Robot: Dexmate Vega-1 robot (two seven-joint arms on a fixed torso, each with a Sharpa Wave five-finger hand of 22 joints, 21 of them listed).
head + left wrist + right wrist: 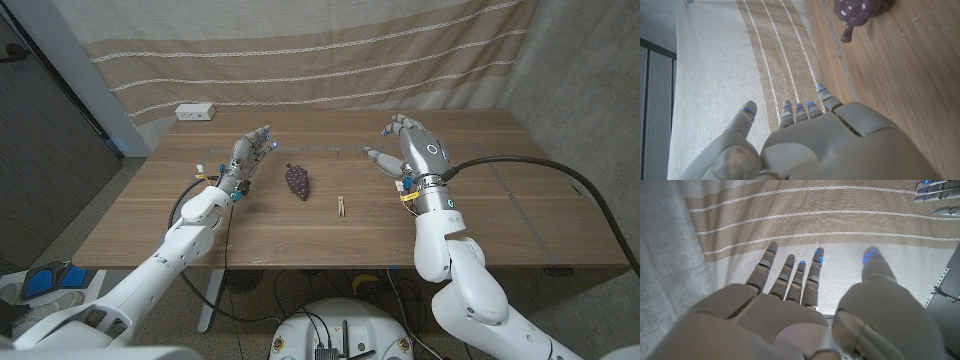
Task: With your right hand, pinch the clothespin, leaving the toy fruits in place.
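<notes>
Clothespin [342, 207] — small, pale wood, lying flat — untouched.

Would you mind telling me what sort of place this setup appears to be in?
Probably a makeshift robot test room: a wooden table on metal legs, a striped cloth backdrop hung behind it, and a power strip at the table's far edge.

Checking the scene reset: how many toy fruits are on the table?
1. A purple grape bunch lies mid-table, between the left hand and the clothespin; the left wrist view also shows it. None other visible; nothing large enough to hide one.
</notes>
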